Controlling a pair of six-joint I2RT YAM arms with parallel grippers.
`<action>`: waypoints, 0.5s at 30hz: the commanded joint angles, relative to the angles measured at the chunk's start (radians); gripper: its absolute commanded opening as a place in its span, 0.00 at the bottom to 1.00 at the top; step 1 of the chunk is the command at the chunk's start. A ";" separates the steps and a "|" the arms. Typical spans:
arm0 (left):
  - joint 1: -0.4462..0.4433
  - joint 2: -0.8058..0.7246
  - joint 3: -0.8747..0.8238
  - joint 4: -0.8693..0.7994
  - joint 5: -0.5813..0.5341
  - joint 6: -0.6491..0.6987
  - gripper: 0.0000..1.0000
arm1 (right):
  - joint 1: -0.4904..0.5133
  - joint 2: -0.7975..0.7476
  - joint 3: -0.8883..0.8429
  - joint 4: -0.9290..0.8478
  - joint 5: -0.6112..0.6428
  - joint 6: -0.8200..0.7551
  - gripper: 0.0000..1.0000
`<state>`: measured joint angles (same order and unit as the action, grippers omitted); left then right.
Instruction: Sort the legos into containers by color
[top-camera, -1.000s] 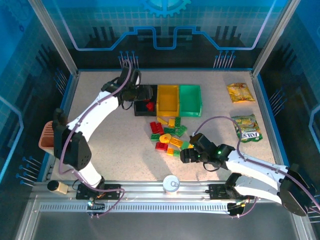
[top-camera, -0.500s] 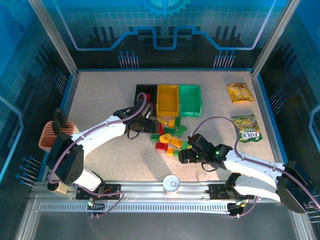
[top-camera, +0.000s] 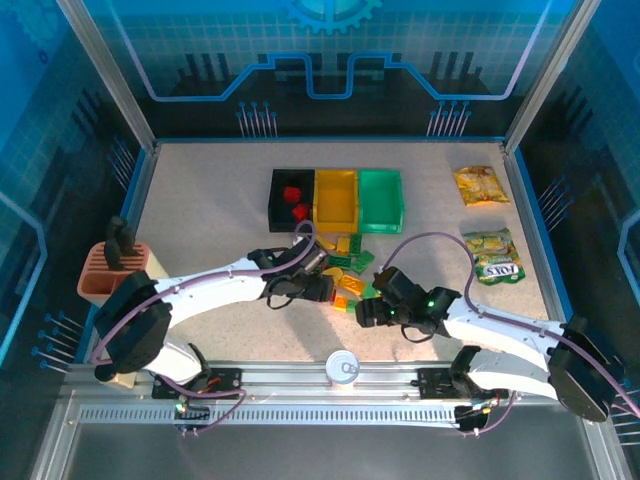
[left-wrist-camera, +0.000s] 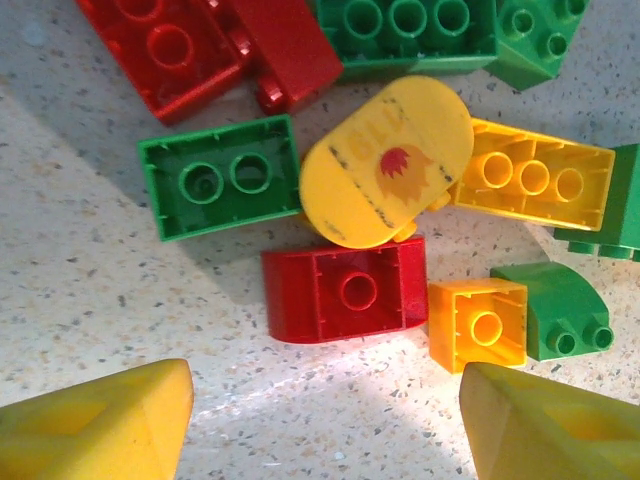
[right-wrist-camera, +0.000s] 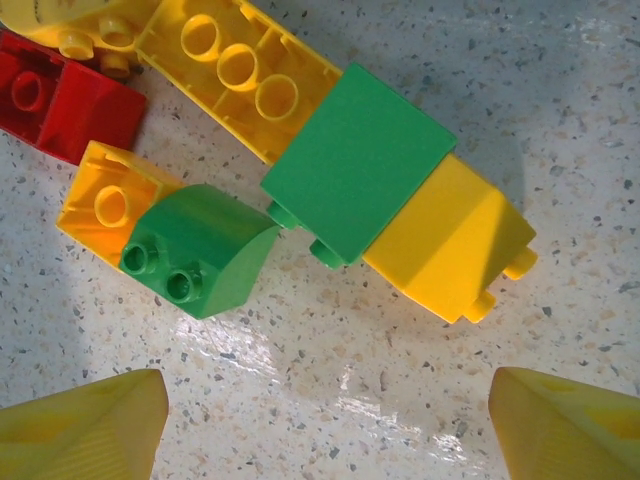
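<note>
**Desk:** What differs from a second ago?

**Photographer:** The left gripper (top-camera: 318, 287) was over the black bin (top-camera: 273, 205), beyond the pile (top-camera: 345, 262). It has swung down to the pile's near-left edge, fingers apart with nothing between them. Two red bricks (top-camera: 291, 193) now lie in the black bin. The right gripper (top-camera: 365, 312) has barely shifted. It hangs at the pile's near-right edge, fingers spread wide over bare table.

**Desk:** Where are the legos?

**Photographer:** Mostly in the pile: red, yellow and green, mixed and touching. The yellow bin (top-camera: 336, 200) and green bin (top-camera: 380, 198) stand in a row with the black one, just beyond the pile.

**Desk:** What stands in the way?

**Photographer:** An upturned red brick (left-wrist-camera: 345, 290) lies just ahead of the left fingers. A rounded yellow piece (left-wrist-camera: 385, 160) touches its far side, and an orange brick (left-wrist-camera: 478, 322) sits just beside it. From above, the left arm covers the pile's left part. On the pile's right, a curved green brick (right-wrist-camera: 200, 250) presses against that orange one.

**Desk:** And around it?

**Photographer:** Two snack packets (top-camera: 480, 185) lie well right of the pile. A terracotta holder (top-camera: 112, 272) stands well to its left.
</note>
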<state>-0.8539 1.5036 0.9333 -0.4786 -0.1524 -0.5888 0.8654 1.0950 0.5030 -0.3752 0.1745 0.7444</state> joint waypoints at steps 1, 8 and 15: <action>-0.021 0.053 0.017 0.017 -0.026 -0.032 0.72 | 0.021 0.013 0.038 0.006 -0.001 0.009 0.85; -0.026 0.114 0.045 0.026 -0.036 -0.036 0.70 | 0.028 0.010 0.038 -0.004 0.009 0.011 0.84; -0.025 0.155 0.075 0.018 -0.040 -0.031 0.67 | 0.028 0.001 0.022 0.002 0.018 0.011 0.85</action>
<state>-0.8745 1.6360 0.9745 -0.4633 -0.1722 -0.6044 0.8791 1.1046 0.5186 -0.3729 0.1753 0.7444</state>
